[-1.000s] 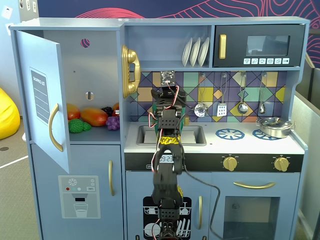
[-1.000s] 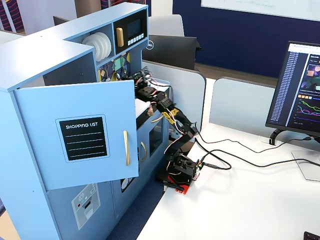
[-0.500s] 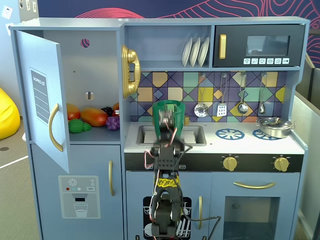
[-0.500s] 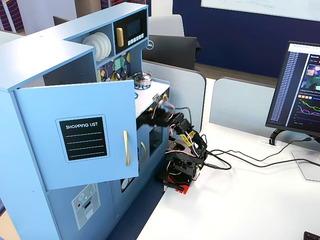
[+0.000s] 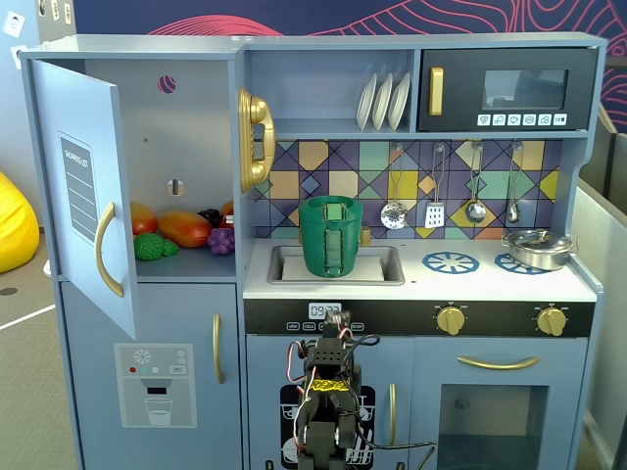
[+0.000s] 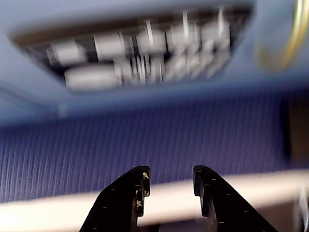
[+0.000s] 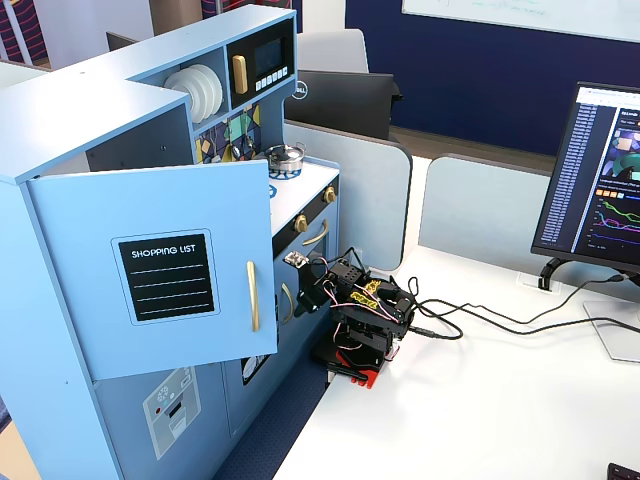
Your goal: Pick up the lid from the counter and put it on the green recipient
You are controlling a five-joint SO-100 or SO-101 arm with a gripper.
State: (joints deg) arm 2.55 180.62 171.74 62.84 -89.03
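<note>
The green recipient point(image 5: 331, 238) stands upright in the sink of the toy kitchen, strap handle facing the camera. The lid point(image 5: 330, 202) appears to lie flat across its top as a green band. Its knob is too small to make out. No loose lid shows on the counter. My arm is folded low in front of the dishwasher front, well below and apart from the pot. In the wrist view the gripper point(image 6: 169, 176) is open with nothing between its black fingers point(image 6: 137, 186). It faces the kitchen's lower front and the blurred blue carpet. In a fixed view the gripper point(image 7: 299, 298) sits beside the cabinet.
A silver pan point(image 5: 536, 248) rests on the right burner. The fridge door point(image 5: 83, 186) hangs open, with toy fruit point(image 5: 181, 228) on the shelf behind it. Utensils hang on the backsplash. Cables point(image 7: 470, 320) and a monitor point(image 7: 605, 180) occupy the white table.
The arm has drawn back from above the sink and folded down in front of the lower cabinet. The green pot, earlier covered by the arm, now shows in full.
</note>
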